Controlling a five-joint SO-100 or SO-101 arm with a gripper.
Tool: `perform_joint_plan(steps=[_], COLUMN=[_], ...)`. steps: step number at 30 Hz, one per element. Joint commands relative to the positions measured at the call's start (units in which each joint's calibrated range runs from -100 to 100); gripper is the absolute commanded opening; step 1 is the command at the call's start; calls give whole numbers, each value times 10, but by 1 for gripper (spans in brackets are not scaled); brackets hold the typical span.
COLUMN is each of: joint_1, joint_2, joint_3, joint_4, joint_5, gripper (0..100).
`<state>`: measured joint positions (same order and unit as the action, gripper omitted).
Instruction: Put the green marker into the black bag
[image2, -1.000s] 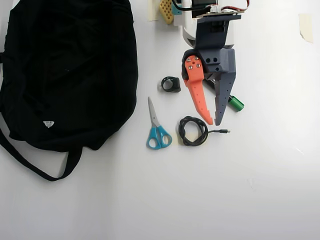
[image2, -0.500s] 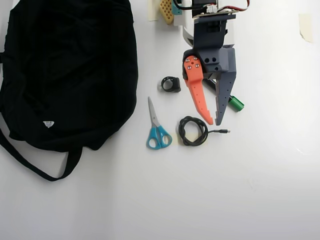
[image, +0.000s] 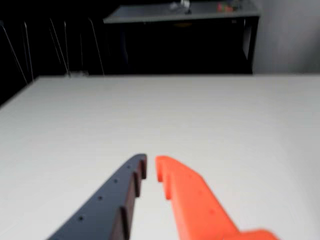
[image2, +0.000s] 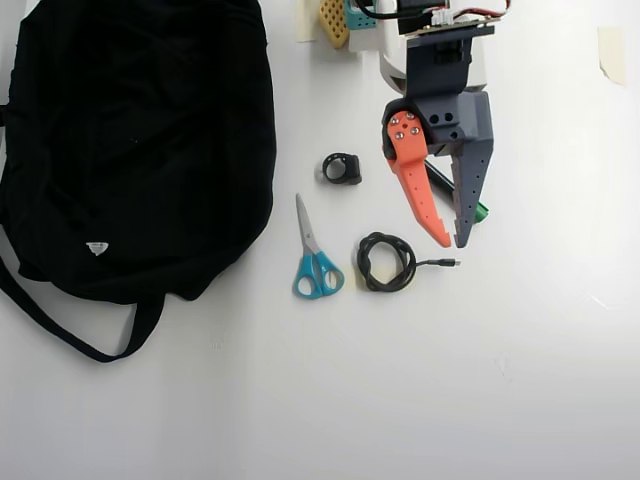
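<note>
Gripper (image2: 452, 243) shifted right since a second ago, now over the green marker (image2: 440, 184) | jaws slightly parted, empty | marker on table (mostly hidden), well apart from black bag (image2: 130, 140) | grasp pending

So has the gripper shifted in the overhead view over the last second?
Yes. The gripper has moved toward the view's right, away from the coiled black cable, which stayed put; its fingers now cover more of the green marker.
</note>
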<state>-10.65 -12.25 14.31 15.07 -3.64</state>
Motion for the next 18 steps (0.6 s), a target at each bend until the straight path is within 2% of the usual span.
perform_joint_plan(steps=[1, 4, 18], joint_1=[-3, -4, -5], joint_2=[-14, -14, -14], joint_3=[-57, -86, -119], joint_4=[112, 203, 465], joint_5=[3, 3, 3], gripper=[3, 3, 3])
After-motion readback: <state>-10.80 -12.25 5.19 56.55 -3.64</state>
